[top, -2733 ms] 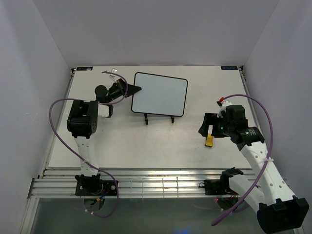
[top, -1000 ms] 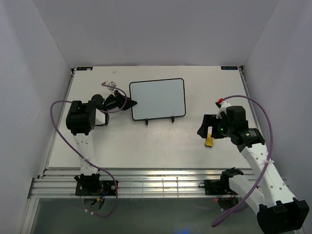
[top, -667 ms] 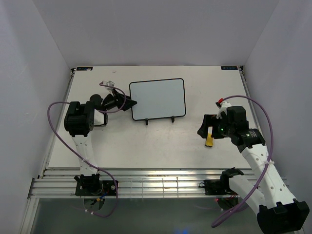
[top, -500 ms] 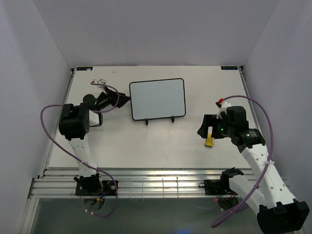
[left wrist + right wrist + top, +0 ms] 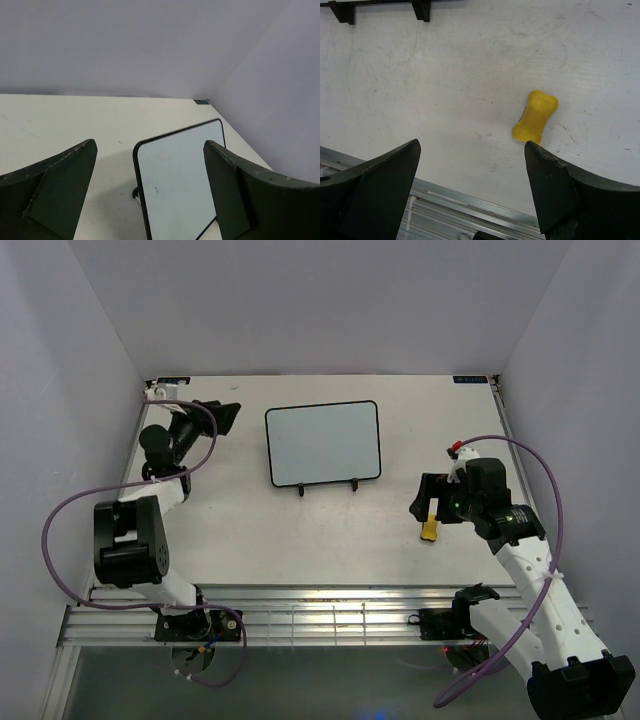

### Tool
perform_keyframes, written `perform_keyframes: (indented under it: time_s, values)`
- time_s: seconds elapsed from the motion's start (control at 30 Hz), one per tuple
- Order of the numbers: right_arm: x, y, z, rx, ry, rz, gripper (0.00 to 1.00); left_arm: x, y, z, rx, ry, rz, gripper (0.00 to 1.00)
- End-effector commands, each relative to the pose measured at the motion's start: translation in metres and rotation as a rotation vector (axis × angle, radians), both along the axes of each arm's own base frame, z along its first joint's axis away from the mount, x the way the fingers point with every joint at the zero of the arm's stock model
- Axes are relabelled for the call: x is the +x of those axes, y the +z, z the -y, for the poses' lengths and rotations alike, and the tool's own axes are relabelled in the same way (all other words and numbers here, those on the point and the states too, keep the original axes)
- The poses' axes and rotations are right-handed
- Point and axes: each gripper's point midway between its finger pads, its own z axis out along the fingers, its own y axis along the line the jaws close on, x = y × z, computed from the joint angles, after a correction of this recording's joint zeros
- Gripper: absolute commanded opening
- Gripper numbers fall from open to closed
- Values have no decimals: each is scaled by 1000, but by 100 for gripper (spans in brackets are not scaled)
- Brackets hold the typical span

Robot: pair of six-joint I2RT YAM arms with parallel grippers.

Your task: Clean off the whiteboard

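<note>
The whiteboard [image 5: 323,443] leans on its black wire stand [image 5: 300,487] at the middle back of the table. Its face looks wiped white. In the left wrist view the whiteboard [image 5: 182,180] shows only one tiny dark mark [image 5: 156,189]. My left gripper [image 5: 222,415] is open and empty, well to the left of the board and pointing at it; in its own view the left gripper [image 5: 149,145] frames the board's left edge from a distance. My right gripper [image 5: 428,502] is open, hovering well above the yellow eraser [image 5: 429,529]. The eraser [image 5: 535,116] lies flat on the table beyond the right finger.
White walls close in the table on three sides. A slotted aluminium rail [image 5: 330,615] runs along the near edge, close below the eraser. The stand's black feet [image 5: 422,7] show at the top of the right wrist view. Purple cables [image 5: 70,510] loop off both arms.
My left gripper opened, let go of the whiteboard's left edge and drew back toward the far left corner. The board stays on its stand. The right arm has not moved.
</note>
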Motion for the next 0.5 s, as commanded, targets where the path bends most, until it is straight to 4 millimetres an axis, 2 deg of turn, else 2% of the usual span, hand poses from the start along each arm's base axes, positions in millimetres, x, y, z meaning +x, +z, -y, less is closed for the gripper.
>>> perform_keyframes:
  time_s: [0.0, 0.03, 0.07, 0.1, 0.13, 0.17, 0.2, 0.23, 0.3, 0.37, 0.47]
  values:
    - [16, 20, 14, -23, -99, 84, 90, 2, 14, -32, -25, 214, -130, 98]
    - [16, 17, 16, -28, -117, 78, 90, -2, -2, -36, -53, 248, -251, 98]
    - [18, 16, 18, -30, -137, 83, 90, -3, -3, -47, -89, 316, -307, 98]
    - [20, 13, 23, -33, -184, 81, 90, -8, 9, -53, -132, 342, -338, 98]
    - [22, 10, 26, -35, -211, 79, 90, -18, -11, -54, -165, 348, -479, 98]
    - [22, -8, 33, -63, -257, 45, 90, -22, -14, -53, -184, 338, -532, 98]
    - [23, -16, 34, -57, -288, 22, 90, -24, -3, -56, -179, 343, -554, 98]
    - [22, -25, 35, -65, -301, -12, 90, -39, -29, -57, -168, 371, -713, 98]
    - [18, -53, 39, -109, -323, -107, 90, -50, -38, -63, -117, 411, -789, 98]
    - [16, -73, 42, -141, -339, -167, 90, -72, -46, -66, -82, 450, -886, 98]
    - [19, -85, 47, -171, -355, -171, 94, -103, -51, -49, -22, 348, -889, 98]
